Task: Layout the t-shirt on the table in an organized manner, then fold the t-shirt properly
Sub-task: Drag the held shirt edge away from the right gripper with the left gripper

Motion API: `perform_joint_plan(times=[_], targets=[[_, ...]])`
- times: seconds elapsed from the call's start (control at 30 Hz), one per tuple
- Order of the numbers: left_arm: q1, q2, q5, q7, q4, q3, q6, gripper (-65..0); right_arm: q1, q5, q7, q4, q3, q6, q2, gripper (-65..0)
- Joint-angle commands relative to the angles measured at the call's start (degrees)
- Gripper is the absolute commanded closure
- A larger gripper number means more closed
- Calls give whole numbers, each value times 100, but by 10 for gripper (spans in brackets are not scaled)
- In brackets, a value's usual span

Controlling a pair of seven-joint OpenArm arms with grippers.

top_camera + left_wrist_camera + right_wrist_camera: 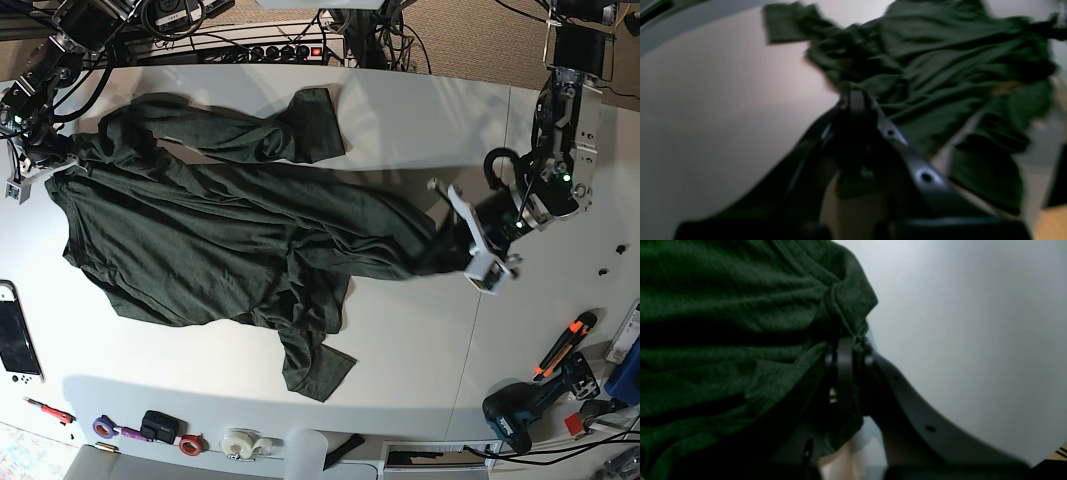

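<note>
Both tools [455, 240] [50, 160] gripping t-shirt [230, 240]

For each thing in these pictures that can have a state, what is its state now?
t-shirt: stretched between both grippers, wrinkled, not folded.
left gripper: shut on the t-shirt's edge.
right gripper: shut on the t-shirt's other end.
table: partly covered by the t-shirt.
power strip: red switch light on.

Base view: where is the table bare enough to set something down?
Bare table lies between the upper sleeve and the left arm, and below the t-shirt toward the drill. The bottom-left edge is crowded with tape rolls.
</note>
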Motion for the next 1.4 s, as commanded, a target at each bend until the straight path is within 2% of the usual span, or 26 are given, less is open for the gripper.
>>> perform_joint_plan(times=[0.0,0.07,0.13,0.33,0.53,0.8,1.0,1.03,1.07,1.1,1.13,1.2,1.27,1.3,1.37], targets=[[-153,-63,155,-326,96,-42,254,0,48,13,140,85,17,-26,131,0],[-232,-63,490,-522,44,-39,592,0,48,13,155,85,17,-26,131,0],[-350,-63,535,-522,-46,-39,713,0,48,13,153,85,17,-26,129,0],[-509,-7,533,-568,-273,-31,713,0,48,13,149,85,17,-26,129,0],[-544,365,533,-675,-767,-26,708,0,48,15,151,85,17,-26,129,0],[-1211,938,535,-695,-2310,-24,713,0,48,13,146,85,17,-26,129,0],[-1781,1095,614,-778,-3571,-24,817,0,48,15,151,85,17,-26,129,0],[-1853,1095,643,-780,-3718,-24,815,-85,48,15,151,85,17,-26,129,0],[-1923,1091,640,-774,-3832,-24,813,-203,48,13,151,85,17,-26,129,0],[-1978,1075,636,-763,-3904,-24,813,-295,48,15,153,85,17,-26,129,0],[-2013,1056,636,-682,-3917,-26,848,-322,48,13,153,85,17,-26,129,0],[-2033,960,470,-621,-3904,-26,857,-311,48,15,153,85,17,-26,129,0],[-2024,804,221,-605,-3866,-28,649,-302,48,13,153,85,17,-26,129,0],[-2022,721,122,-560,-3849,-31,400,-298,48,13,151,85,17,-26,129,0],[-2000,535,-94,-354,-3775,-31,-372,-282,48,13,153,85,17,-26,129,0]])
